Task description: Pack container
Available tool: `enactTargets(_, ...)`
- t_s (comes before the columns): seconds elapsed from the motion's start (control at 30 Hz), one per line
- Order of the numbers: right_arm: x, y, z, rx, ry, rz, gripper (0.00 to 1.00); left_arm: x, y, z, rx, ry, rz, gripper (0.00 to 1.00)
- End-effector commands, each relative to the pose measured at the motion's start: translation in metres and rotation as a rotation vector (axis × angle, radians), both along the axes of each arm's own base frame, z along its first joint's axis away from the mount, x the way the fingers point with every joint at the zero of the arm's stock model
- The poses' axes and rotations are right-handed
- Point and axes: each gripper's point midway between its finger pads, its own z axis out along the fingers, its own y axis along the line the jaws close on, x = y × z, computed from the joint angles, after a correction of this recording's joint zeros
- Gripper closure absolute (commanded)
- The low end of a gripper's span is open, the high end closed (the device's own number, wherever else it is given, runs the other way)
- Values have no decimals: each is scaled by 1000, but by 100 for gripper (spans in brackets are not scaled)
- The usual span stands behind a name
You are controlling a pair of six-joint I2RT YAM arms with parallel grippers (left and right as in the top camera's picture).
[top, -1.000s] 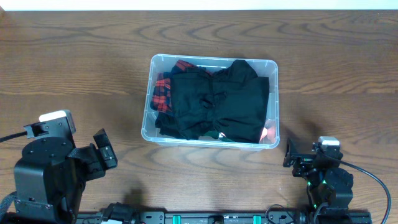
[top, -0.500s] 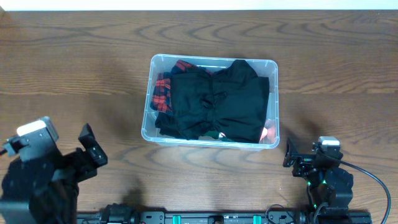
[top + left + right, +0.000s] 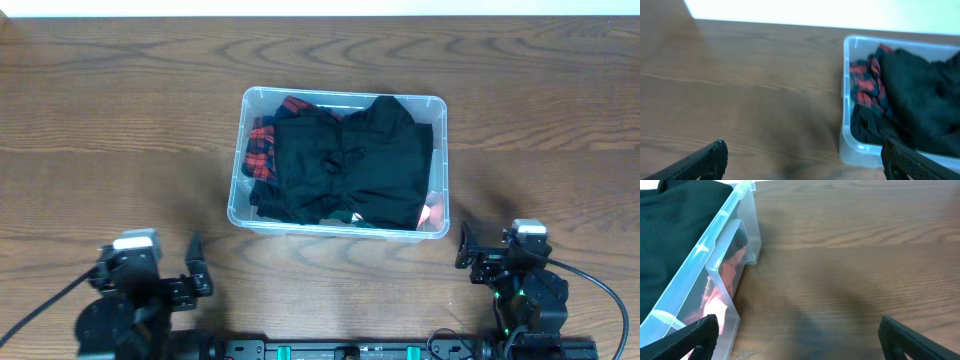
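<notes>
- The large clear rectangular plastic container (image 3: 345,93) sits on the dark brown wooden table (image 3: 120,130), ahead of both arms and roughly midway between them. Its long axis runs from left to right across their front.
- The container is filled with clothing. A black fabric garment (image 3: 345,165) lies on top and covers most of the opening. A red-and-black plaid cloth (image 3: 262,145) shows along its left end, and something orange-pink (image 3: 725,272) presses against the inside of its near right corner.
- The right gripper (image 3: 505,255) is just off the container's near right corner, at the table's near edge. Its jaws are spread wide with nothing between them, and the right wrist view shows the container's right wall close by, ahead and to the left.
- The left gripper (image 3: 152,272) is off the container's near left corner but further out to the side, so the right arm is the nearer of the two. Its jaws are also wide apart and empty, and the left wrist view has the container's left end ahead and to the right.
- No loose item is visible on the wood around the container, so the packing looks done or nearly so. No lid is in view.
- There is plenty of bare table to the left, right and far side of the container. The tight spot is the strip between its near wall and the two arms, where any reach into the container has to clear the near rim. The garment's highest folds look close to rim height, though that is hard to judge from above.
</notes>
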Motion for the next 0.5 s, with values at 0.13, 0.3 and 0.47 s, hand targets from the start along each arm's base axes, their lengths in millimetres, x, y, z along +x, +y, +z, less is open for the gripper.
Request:
enactTargets(0.13,0,-1,0,-3,-3,-3,1,15,-13,-52,-48,-8,-64,2)
enactTargets(0.3,0,-1,0,-4,-3,-3,1,18,-13,-79,-77,7,-54,2)
enactTargets(0.47,0,-1,0,-3,-3,-3,1,21,-13,-99,-78,16,-53,2)
